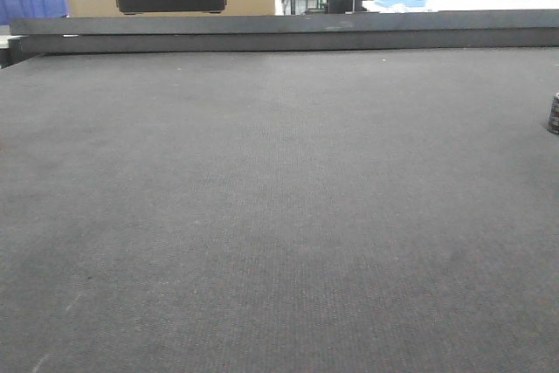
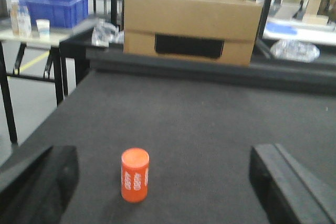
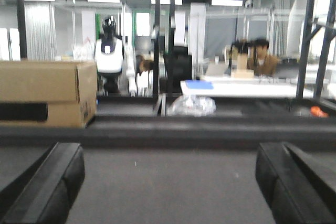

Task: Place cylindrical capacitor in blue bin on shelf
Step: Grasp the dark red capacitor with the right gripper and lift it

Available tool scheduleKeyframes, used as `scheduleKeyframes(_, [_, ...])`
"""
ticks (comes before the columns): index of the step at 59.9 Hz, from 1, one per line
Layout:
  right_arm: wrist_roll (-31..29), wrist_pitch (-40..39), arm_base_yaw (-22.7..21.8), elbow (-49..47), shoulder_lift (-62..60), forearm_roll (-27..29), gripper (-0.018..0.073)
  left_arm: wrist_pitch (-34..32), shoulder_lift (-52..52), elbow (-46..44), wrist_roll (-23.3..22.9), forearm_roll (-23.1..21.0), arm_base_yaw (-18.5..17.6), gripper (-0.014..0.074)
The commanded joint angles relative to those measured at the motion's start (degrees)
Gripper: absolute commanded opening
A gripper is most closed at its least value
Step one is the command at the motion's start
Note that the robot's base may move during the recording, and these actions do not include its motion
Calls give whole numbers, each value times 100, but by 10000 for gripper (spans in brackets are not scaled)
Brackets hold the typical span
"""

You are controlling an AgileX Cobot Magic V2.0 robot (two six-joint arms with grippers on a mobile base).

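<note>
The cylindrical capacitor (image 1: pixel 554 113), a small black cylinder with pale bands, stands upright at the far right edge of the dark felt table (image 1: pixel 262 216), partly cut off by the frame. No gripper shows in the front view. My left gripper (image 2: pixel 164 187) is open, low over the felt, nothing between its fingers (image 2: pixel 37 182). My right gripper (image 3: pixel 168 187) is also open and empty, facing the table's raised back rail (image 3: pixel 168 132). The capacitor shows in neither wrist view. The shelf is out of view.
An orange cylinder with white print (image 2: pixel 135 174) stands upright just ahead of the left gripper, nearer its left finger. A cardboard box (image 2: pixel 191 27) sits behind the back rail. A blue crate (image 2: pixel 55 8) rests on a side table at the back left.
</note>
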Motion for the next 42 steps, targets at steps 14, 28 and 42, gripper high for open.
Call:
scheduleKeyframes(14, [-22,-1180,-25,482,2272,4,570,-4,269,-35,23,-3,-294,608])
scheduleKeyframes(28, [-455,-2959,-118,677,4241,4,570,18,269,-35,23,-3,-294,608])
scheduleKeyframes(42, [-455,-5017,-370,538,5958,110,570,66,269,-35,23,-3,-294,608])
